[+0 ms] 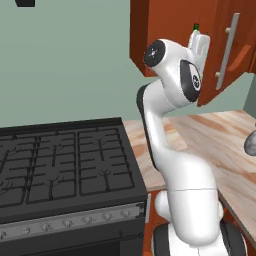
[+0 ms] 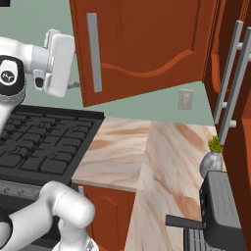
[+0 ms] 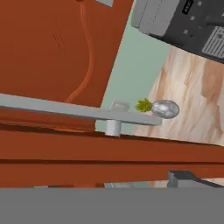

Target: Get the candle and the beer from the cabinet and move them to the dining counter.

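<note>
The cabinet (image 1: 165,30) hangs at the upper right, and its open door (image 2: 147,49) with a grey bar handle (image 2: 94,51) swings toward me. My gripper (image 2: 73,63) is raised at the cabinet's opening, just past the door's edge, with its jaws open and nothing between them. Just above the white hand, the green neck of the beer (image 1: 196,27) peeks out of the cabinet. In the hand view the door's handle (image 3: 78,111) runs close across the picture, and one dark fingertip (image 3: 186,178) shows low at the right. The candle is hidden. The dining counter is out of view.
A black gas stove (image 1: 60,165) stands at the left beside a marble worktop (image 2: 147,152). On the worktop sit a small plant in a grey pot (image 2: 212,159) and a dark appliance (image 2: 220,206). A tall cabinet with bar handles (image 2: 230,83) closes off the right.
</note>
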Robot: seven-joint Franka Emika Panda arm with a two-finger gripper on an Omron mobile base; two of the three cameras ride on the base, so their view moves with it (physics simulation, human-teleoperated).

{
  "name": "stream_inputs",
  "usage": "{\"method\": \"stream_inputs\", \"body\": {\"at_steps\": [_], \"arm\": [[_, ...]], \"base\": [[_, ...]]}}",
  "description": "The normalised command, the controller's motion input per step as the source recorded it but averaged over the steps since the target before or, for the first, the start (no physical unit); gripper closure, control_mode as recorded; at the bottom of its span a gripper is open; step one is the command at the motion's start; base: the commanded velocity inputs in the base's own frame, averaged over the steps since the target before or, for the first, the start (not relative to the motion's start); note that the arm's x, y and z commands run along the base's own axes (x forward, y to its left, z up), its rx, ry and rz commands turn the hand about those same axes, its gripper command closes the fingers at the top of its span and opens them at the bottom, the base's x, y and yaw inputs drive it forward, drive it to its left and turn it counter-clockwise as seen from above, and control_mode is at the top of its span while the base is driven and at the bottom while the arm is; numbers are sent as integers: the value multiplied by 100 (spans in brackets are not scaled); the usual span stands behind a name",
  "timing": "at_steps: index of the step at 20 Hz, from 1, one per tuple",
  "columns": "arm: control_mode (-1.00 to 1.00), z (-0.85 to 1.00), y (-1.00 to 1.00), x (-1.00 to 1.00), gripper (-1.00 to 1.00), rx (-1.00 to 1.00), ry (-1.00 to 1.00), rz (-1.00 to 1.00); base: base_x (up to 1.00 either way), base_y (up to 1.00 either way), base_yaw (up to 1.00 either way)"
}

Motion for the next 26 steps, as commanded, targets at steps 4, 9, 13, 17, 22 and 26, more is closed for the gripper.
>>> {"method": "stream_inputs", "body": {"at_steps": [4,9,13,17,22,26], "arm": [[-100,0,-48,-61,-100,1,-12,-14],[-100,0,-60,-58,-100,4,-6,-9],[-100,0,-68,-53,-100,9,0,-9],[-100,-1,-76,-49,-100,11,0,-4],[-100,-2,-82,-45,-100,13,0,-1],[-100,-4,-83,-36,-100,13,0,-2]], "base": [[0,0,0],[0,0,0],[0,0,0],[0,0,0],[0,0,0],[0,0,0]]}}
